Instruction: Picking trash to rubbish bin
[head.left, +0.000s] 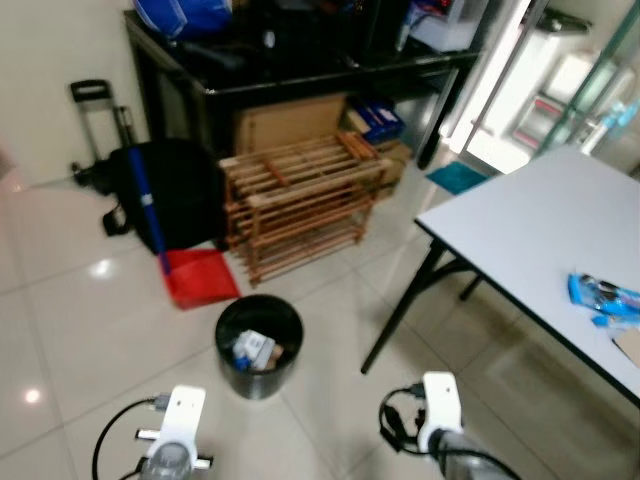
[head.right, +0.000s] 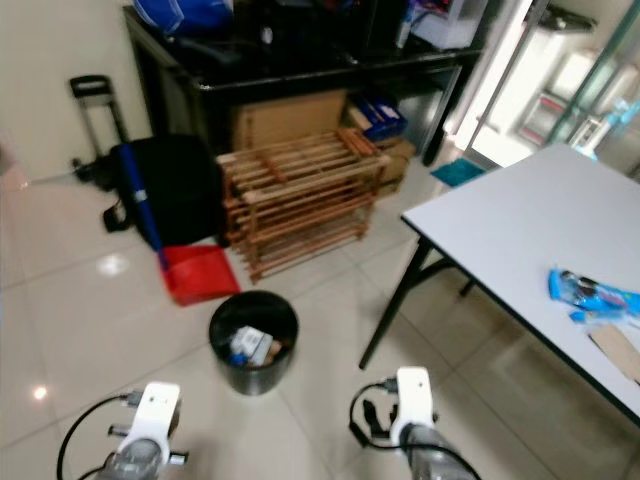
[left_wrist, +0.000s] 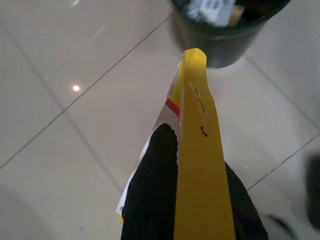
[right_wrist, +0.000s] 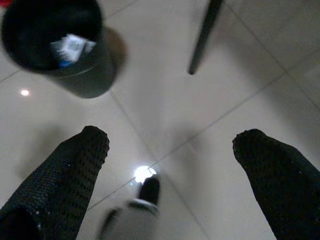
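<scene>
**Yellow wrapper held beside the bin**

A flat, glossy yellow wrapper (left_wrist: 202, 165) with a red-and-white edge is clamped between the closed black fingers (left_wrist: 150, 195) of the left gripper (left_wrist: 192, 210), above pale glossy floor tiles (head.left: 60, 330). The round black rubbish bin (head.left: 258, 345), already containing crumpled packaging, is positioned just ahead. The textured fingers (right_wrist: 60, 180) of the right gripper (right_wrist: 170, 170) are spread wide and hold nothing. A slatted wooden rack (head.left: 300, 200), a red dustpan (head.left: 200, 277) and a smooth white counter (head.left: 530, 225) bearing blue packets (head.left: 605, 297) are located nearby.
</scene>
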